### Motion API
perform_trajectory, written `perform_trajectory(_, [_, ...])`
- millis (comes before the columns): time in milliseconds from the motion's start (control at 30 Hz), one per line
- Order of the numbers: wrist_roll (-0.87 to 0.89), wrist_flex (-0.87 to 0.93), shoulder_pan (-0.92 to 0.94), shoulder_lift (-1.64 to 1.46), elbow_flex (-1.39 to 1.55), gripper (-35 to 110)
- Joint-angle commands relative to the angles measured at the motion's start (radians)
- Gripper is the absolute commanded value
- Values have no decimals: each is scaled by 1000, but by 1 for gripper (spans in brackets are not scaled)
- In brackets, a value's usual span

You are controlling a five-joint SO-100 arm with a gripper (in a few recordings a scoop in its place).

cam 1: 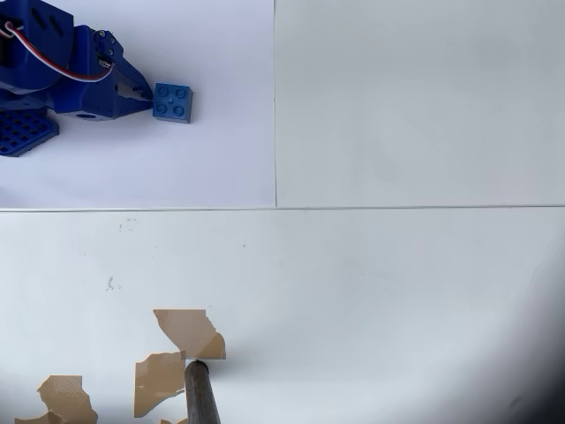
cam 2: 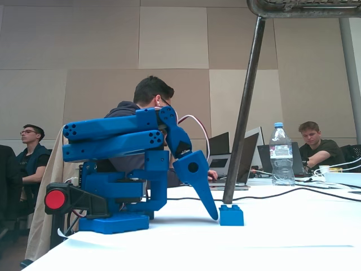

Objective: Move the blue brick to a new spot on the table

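Barely started, by the look of it. Blue brick (cam 1: 172, 102) sitting flat on the paper sheet (cam 1: 212, 150) at the upper left of the desk (cam 1: 397, 291) in the overhead view, not lifted. Pincer (cam 1: 141, 94) tipped down with its tip right at the brick's left edge, maybe touching; it's closed. Grab, carry and drop-off all left. No readable writing anywhere, water bottle (cam 2: 280, 153) label too small.

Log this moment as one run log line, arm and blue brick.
phase: reaching | gripper: tip at the blue brick, closed | brick: resting on the paper sheet on the table, not lifted
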State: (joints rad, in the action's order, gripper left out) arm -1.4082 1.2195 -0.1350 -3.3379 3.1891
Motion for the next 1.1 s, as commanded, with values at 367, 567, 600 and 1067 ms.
perform_trajectory(367, [15,-5,2,9,31,0])
perform_trajectory(567, [20,-5,3,8,31,0])
perform_trajectory(600, [20,-5,3,8,31,0])
perform_trajectory(1067, [23,-5,3,8,31,0])
